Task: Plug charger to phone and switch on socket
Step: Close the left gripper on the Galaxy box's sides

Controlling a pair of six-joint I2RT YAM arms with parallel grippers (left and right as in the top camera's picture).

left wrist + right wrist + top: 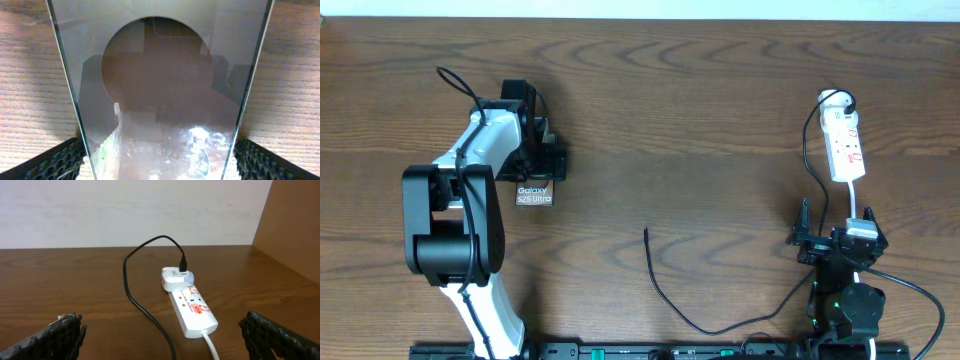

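Two steps, neither finished as far as I can see. The charger (660, 290) has its far end already pushed into the white plug head (176, 277) on the socket (192, 311). Its plug tip (646, 233) lies loose mid-worktop, well apart from the phone (533, 195), so nothing is plugged into the phone.

The phone is on the left side of the worktop (720, 80), between the fingers (55, 160) of the left gripper (160, 165). That gripper is spread wide and straddles the slab. Its pads sit right at the phone's edges, and I can't tell if they actually touch.

The socket lies far right, lengthwise, with its white cord (210, 344) running toward the near edge. Red marks show on its face, but I can't tell whether the switch is on or off. I'd guess off.

The right gripper (161, 330) hangs just near of the strip, spread wide and holding nothing.

My read is that this is the very start. The tip has to be fetched and brought across to the phone's port, then the switch pressed.
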